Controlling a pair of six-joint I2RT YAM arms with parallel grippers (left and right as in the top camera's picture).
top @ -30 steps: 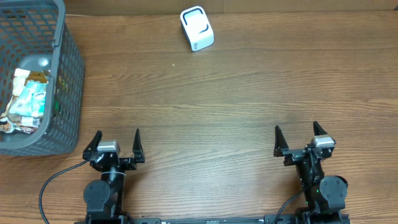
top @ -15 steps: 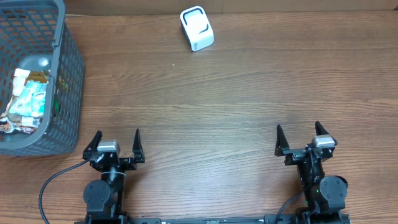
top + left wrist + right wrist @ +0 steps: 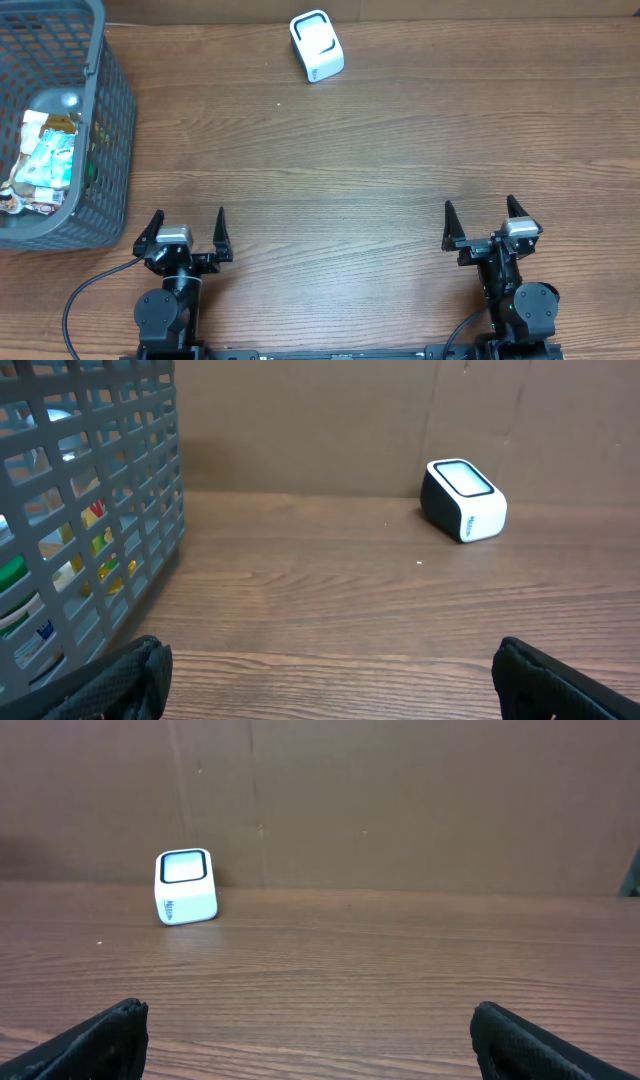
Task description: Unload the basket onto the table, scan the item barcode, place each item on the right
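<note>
Packaged items (image 3: 45, 160) sit in the grey plastic lattice basket (image 3: 115, 150) at the brown wooden table's (image 3: 350, 150) left edge overhead, right beside the wide-open left gripper (image 3: 186, 215) and well apart from the wide-open right gripper (image 3: 478, 205) at the near edge; each wrist view shows spread fingers (image 3: 130, 680) and the white boxy scanner (image 3: 463, 500) by the far edge.

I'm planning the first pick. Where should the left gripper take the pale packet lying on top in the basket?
Probably straight down from above: the basket has tall grid walls blocking every side. The pale packet lies atop the pile, so pinch across its narrower width with the open left gripper.
</note>
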